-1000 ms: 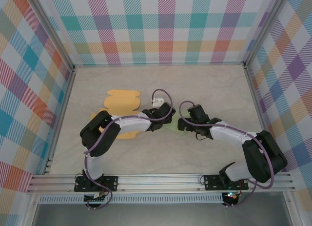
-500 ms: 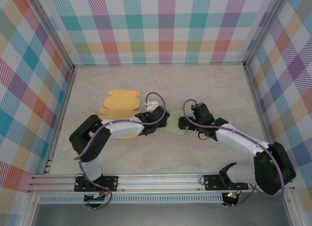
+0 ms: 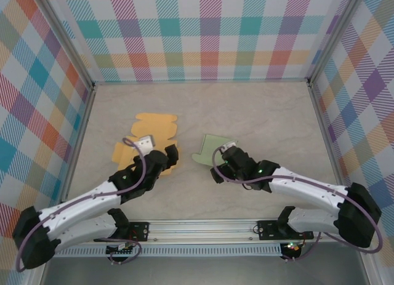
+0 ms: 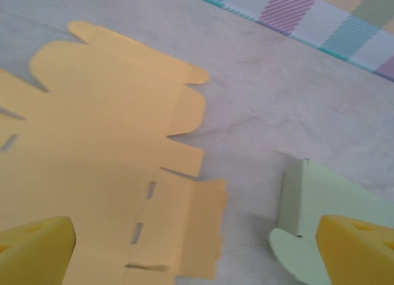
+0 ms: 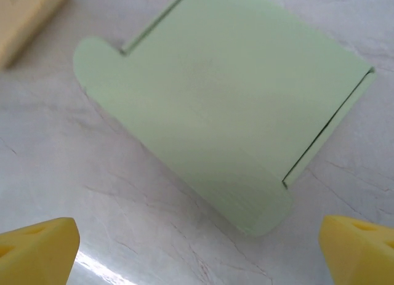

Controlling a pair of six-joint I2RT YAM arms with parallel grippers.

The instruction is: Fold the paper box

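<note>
Orange sheet flat on table, green folded box apart to its right; left claw spread wide, empty; right claw likewise, beside the box.

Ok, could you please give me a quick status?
Left gripper open over orange box blank. Right gripper open over green folded piece. Both lie flat on table, apart, neither held.

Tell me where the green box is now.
From above, the green box lies flat near the middle, right of the orange sheet, just beyond the open right gripper.
</note>
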